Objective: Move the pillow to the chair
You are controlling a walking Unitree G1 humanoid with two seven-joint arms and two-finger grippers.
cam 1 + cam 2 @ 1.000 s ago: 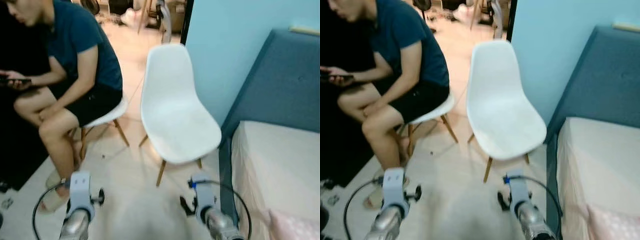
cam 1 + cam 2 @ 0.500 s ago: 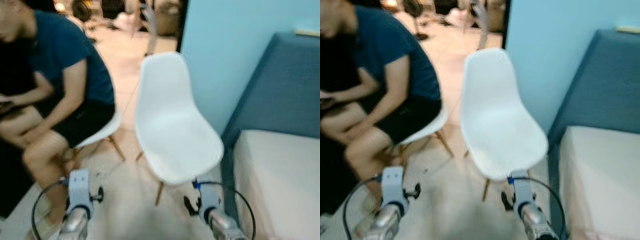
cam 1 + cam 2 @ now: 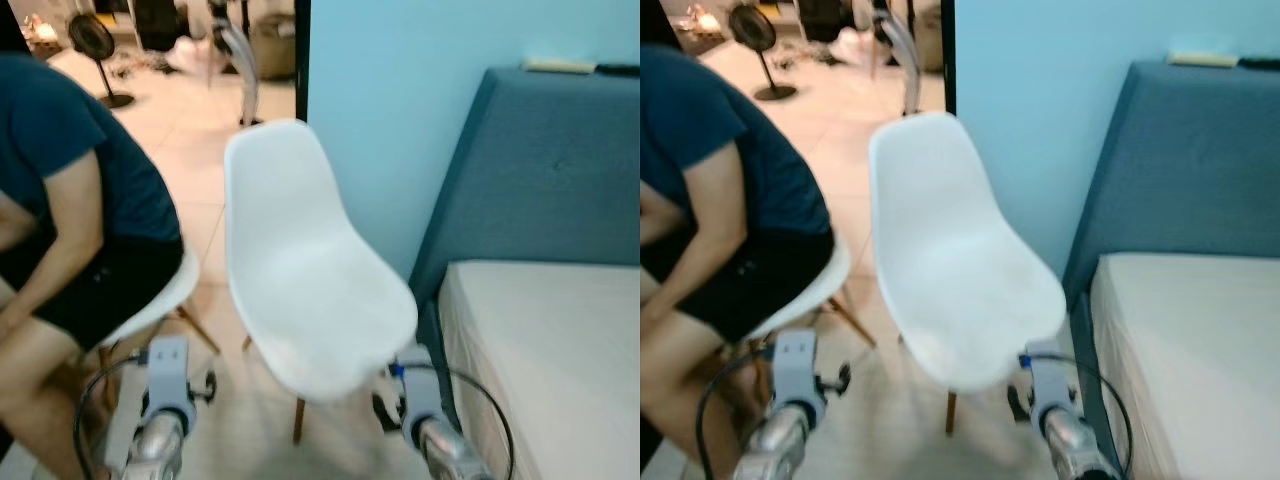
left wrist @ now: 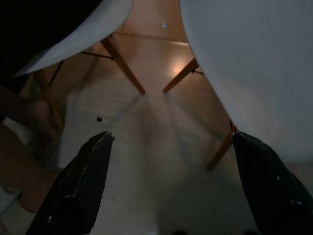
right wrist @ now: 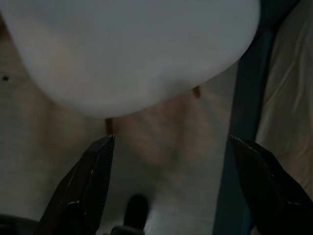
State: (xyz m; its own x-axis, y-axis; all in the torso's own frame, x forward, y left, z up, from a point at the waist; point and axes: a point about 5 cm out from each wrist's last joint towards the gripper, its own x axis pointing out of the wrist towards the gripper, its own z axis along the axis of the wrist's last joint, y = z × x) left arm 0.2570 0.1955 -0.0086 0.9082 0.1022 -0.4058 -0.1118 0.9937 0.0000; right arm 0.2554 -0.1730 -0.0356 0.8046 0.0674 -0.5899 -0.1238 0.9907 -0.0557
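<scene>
Two released tools, left tool and right tool, face the unmarked white chair.

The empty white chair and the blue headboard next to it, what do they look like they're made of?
The white chair looks like one-piece moulded plastic with a smooth matte shell, on slim, seemingly wooden legs of orange-brown tone. The headboard appears upholstered in matte blue fabric, with a soft, non-reflective surface; the blur leaves the weave unclear.
</scene>
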